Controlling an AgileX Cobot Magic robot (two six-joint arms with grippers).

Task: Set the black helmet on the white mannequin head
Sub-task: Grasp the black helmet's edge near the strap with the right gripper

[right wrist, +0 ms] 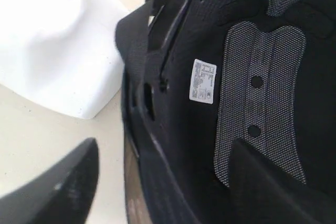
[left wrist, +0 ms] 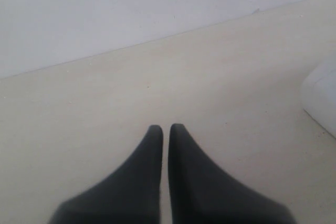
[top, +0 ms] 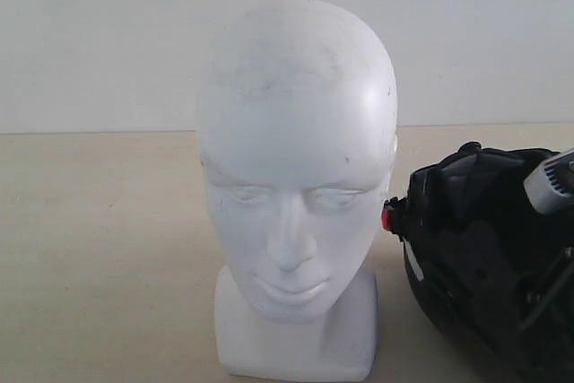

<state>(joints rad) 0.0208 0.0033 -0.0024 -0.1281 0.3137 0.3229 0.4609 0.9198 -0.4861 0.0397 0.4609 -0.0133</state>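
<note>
The white mannequin head (top: 296,177) stands upright on its squarish base, facing the exterior camera. To its right the black helmet (top: 484,257) rests on the table with its padded opening turned up and to the side, close beside the head. My right gripper (right wrist: 164,145) is open and straddles the helmet's rim (right wrist: 152,150). One finger is outside over the table, clear of the shell, and the other is over the mesh lining (right wrist: 262,98). My left gripper (left wrist: 165,128) is shut and empty, low over the bare table. The mannequin's white base (left wrist: 321,98) is at that view's edge.
A pale beige table (top: 99,248) runs back to a plain white wall (top: 108,33). A red buckle (top: 387,217) on the helmet strap sits next to the mannequin's cheek. A grey-white part of my right arm (top: 549,184) shows over the helmet.
</note>
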